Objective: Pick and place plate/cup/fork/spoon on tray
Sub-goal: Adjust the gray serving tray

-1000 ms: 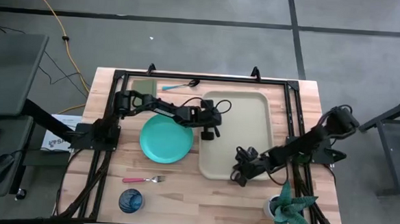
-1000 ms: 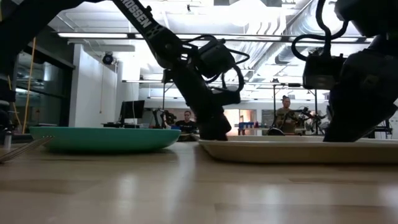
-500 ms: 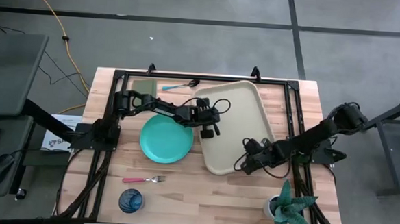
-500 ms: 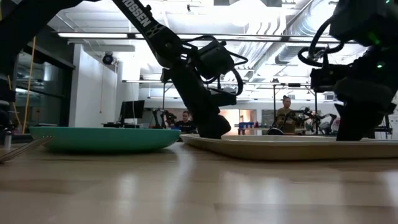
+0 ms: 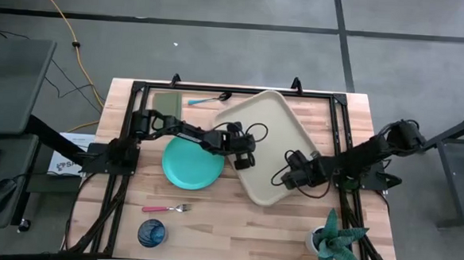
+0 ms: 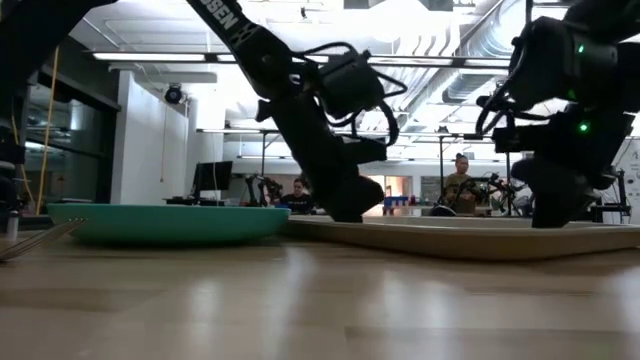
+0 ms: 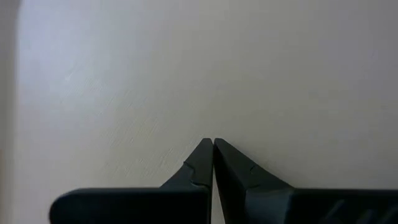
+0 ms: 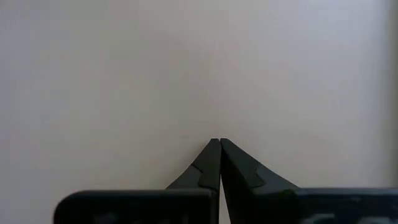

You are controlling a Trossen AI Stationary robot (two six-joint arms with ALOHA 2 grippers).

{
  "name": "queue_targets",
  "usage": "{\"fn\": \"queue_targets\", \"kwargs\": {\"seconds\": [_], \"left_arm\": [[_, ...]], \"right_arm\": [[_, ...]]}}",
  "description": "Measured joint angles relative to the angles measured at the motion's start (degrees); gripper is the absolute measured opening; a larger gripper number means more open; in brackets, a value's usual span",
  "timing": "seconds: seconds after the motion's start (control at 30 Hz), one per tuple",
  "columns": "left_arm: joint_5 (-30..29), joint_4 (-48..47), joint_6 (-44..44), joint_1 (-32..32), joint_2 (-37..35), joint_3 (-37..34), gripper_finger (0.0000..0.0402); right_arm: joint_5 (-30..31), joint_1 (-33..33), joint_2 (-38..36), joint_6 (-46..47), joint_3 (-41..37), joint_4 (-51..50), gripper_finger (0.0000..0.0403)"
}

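The beige tray lies flat on the table, turned askew, and shows low in the low view. My left gripper is shut, tips down on the tray's floor near its left rim, beside the teal plate. My right gripper is shut, tips down on the tray's floor near its near-right side. The red-handled fork and the blue cup sit at the near left. The blue-handled spoon lies at the far edge. My left gripper presses its shut fingertips down on the tray's bare floor, coming from above at a slant. The tray lies flat on the table. My right gripper presses its shut fingertips down on the tray's floor from above, near the tray's near-right side.
An olive-green square lies at the far left by the spoon. A potted plant stands at the near right corner. A black frame runs round the table top. People sit in the room behind.
The tray has turned about flat on the table, its far end swinging toward the table's left and its near end toward the right. My right gripper has gone toward the far and right edges with it, still shut. My left gripper has stayed near the tray's left rim.
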Motion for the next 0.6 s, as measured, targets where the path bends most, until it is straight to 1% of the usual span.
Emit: {"fn": "queue_targets", "kwargs": {"seconds": [0.1, 0.3, 0.37, 0.47, 0.6], "left_arm": [[2.09, -0.01, -0.77, -1.7, -0.01, -0.02, 0.0], [3.04, 0.88, -0.49, -5.7, 0.0, -0.09, 0.0], [2.97, 2.34, 0.63, -6.9, 0.02, -0.15, 0.0], [2.89, 5.38, 4.84, -8.3, 0.23, -0.24, 0.0], [2.99, 8.73, 7.03, -9.2, 0.46, -0.35, 0.0]], "right_arm": [[1.08, -0.73, 0.1, 0.69, -0.12, -3.07, 0.0], [4.15, -3.73, 0.31, 0.24, -0.5, -5.05, 0.0], [4.79, -5.43, 0.28, -1.58, -0.5, -4.89, 0.0], [6.5, -8.64, 0.31, -4.79, -0.57, -4.0, 0.0], [8.1, -13.48, 0.31, -11.5, -0.61, -0.29, 0.0]]}}
